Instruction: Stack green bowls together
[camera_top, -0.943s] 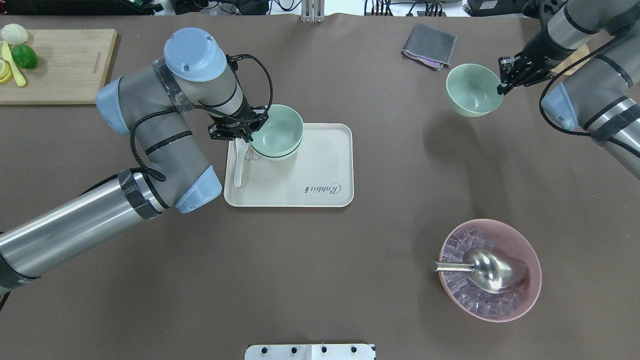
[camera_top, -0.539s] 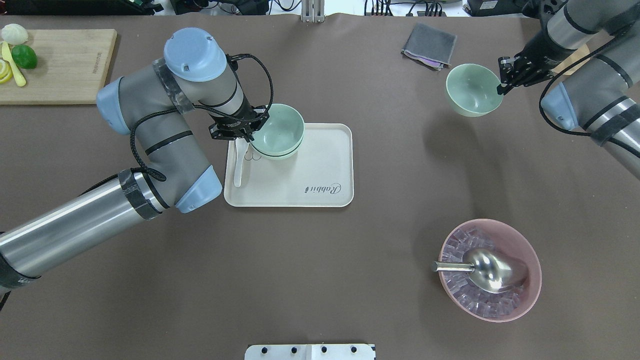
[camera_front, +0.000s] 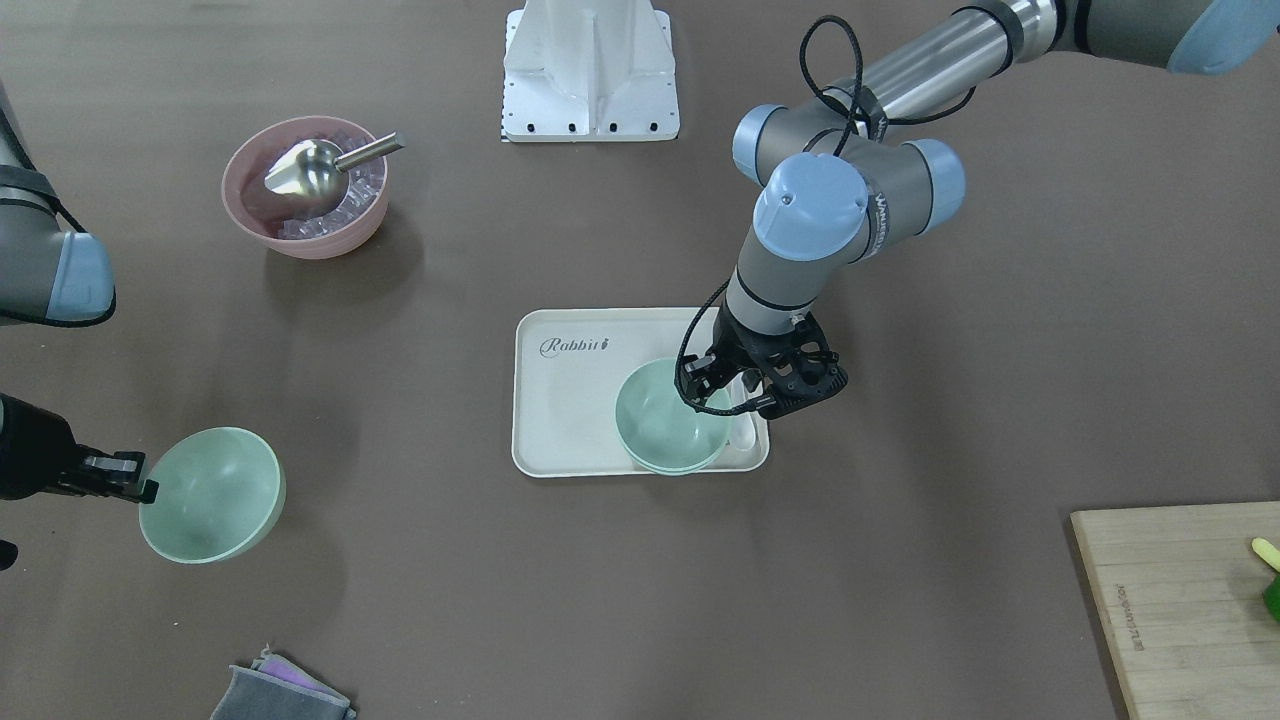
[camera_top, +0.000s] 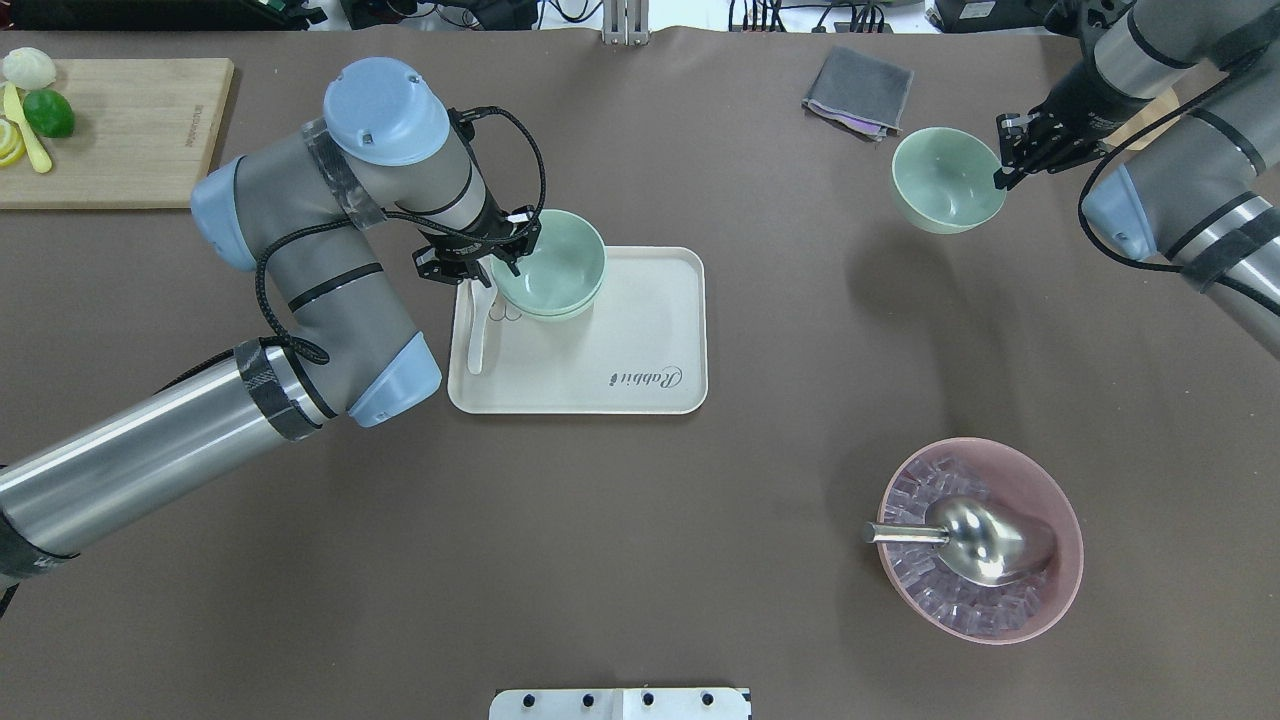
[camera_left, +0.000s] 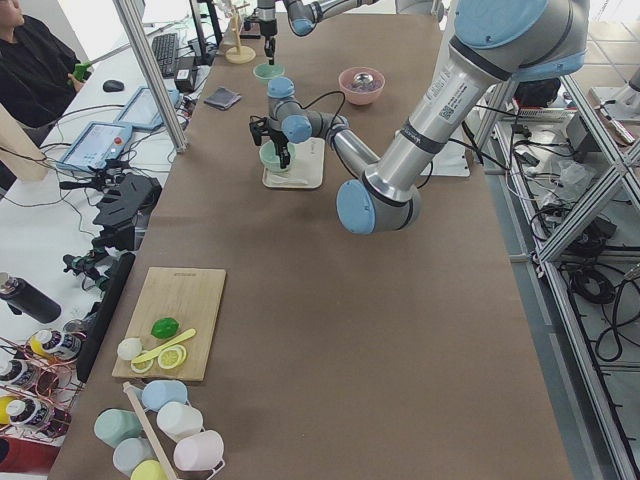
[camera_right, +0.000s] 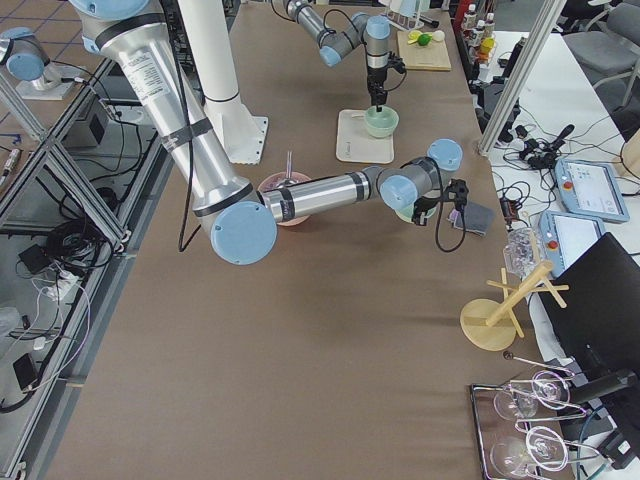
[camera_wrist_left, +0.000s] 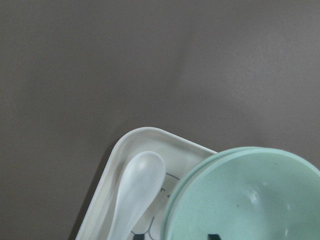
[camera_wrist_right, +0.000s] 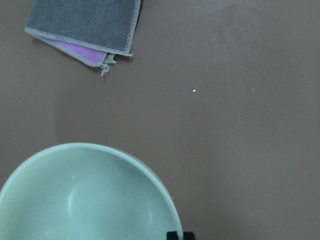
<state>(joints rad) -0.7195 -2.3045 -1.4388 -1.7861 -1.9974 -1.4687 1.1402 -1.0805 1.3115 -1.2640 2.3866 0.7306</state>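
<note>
The left gripper (camera_top: 497, 266) is releasing the rim of the nested green bowls (camera_top: 550, 266) on the tray (camera_top: 640, 340) lettered "Rabbit". The right gripper (camera_top: 1003, 177) grips the third green bowl (camera_top: 945, 180) aloft, its rim clamped.

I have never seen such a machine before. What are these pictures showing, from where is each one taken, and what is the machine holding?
These are two robot arms at one brown table, each ending in a two-finger gripper. One camera looks down from behind the robot, one faces it, two stand at the table's ends, and one sits on each wrist.

The left gripper is releasing the rim of the upper of two stacked green bowls on a white tray, beside a white spoon. The right gripper holds a third green bowl by its rim, seemingly raised above the table.

Also there: a pink bowl with ice and a metal scoop, a folded grey cloth, and a cutting board.
</note>
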